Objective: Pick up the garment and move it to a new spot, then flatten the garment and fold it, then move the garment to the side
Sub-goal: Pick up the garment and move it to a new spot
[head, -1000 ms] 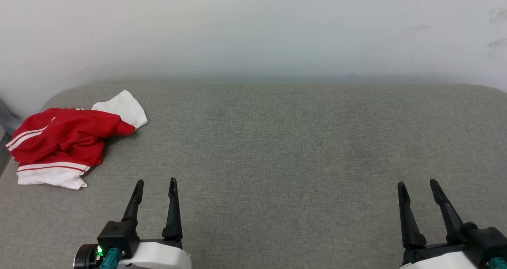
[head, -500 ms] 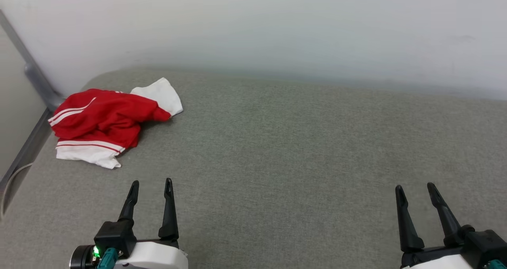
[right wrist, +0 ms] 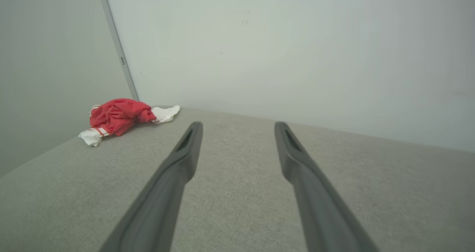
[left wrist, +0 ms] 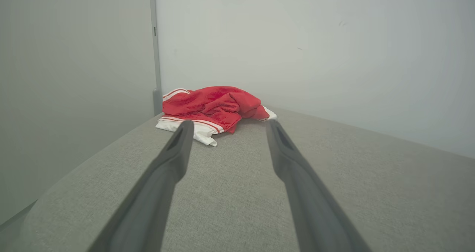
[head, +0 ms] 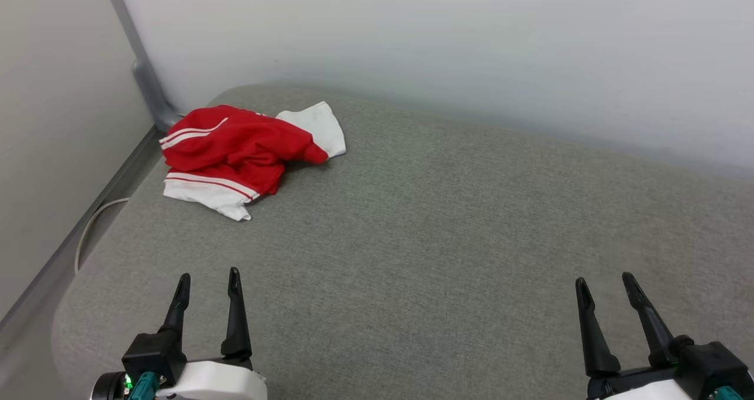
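Note:
The garment, a red T-shirt with white sleeves and striped trim, lies crumpled at the far left corner of the grey padded surface. It also shows straight ahead in the left wrist view and far to the left in the right wrist view. My left gripper stands open at the lower left, well short of the garment, nothing between its fingers. At the lower right my right gripper is open too and holds nothing.
White walls rise behind and to the left of the surface. A grey metal post stands in the corner just behind the garment. A thin pale cable hangs along the surface's left edge.
The camera has turned left, so the garment sits further right and higher in the picture, and the left wall and corner post have come into view. Both grippers stay open.

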Available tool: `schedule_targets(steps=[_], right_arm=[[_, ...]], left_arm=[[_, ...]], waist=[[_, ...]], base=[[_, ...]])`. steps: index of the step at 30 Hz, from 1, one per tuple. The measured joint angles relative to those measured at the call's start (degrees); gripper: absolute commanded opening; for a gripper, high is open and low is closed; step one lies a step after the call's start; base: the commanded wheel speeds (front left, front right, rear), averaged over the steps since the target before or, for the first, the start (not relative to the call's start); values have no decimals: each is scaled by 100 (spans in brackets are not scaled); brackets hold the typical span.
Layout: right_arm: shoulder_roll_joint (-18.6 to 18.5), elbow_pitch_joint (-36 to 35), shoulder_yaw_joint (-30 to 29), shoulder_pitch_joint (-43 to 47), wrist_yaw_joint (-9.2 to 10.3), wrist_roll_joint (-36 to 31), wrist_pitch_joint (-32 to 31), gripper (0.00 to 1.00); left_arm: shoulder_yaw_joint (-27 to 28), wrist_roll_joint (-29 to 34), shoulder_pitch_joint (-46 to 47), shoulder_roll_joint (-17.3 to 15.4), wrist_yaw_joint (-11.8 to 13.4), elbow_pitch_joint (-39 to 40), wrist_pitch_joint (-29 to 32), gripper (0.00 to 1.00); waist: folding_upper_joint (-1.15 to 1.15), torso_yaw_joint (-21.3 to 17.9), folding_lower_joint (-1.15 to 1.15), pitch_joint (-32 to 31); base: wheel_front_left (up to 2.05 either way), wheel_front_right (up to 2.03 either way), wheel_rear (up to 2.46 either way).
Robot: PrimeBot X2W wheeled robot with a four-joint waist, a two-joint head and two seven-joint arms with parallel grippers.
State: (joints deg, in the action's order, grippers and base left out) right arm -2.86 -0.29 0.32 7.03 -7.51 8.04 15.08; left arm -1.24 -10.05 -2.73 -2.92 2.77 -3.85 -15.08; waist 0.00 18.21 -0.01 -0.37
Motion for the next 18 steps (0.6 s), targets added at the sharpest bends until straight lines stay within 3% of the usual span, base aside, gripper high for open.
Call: schedule_targets(steps=[11,18], right_arm=[[-1,15,45,5,0,18,0,100],[0,30,129,4,0,23,0,100]], left_arm=[[118,-31,-49,0,-12,-19,1,100],[194,-66,-91,0,-22,-31,0,100]], waist=[[0,576,0,-23],[0,658,0,-56]], base=[[0,0,0],[0,0,0]])
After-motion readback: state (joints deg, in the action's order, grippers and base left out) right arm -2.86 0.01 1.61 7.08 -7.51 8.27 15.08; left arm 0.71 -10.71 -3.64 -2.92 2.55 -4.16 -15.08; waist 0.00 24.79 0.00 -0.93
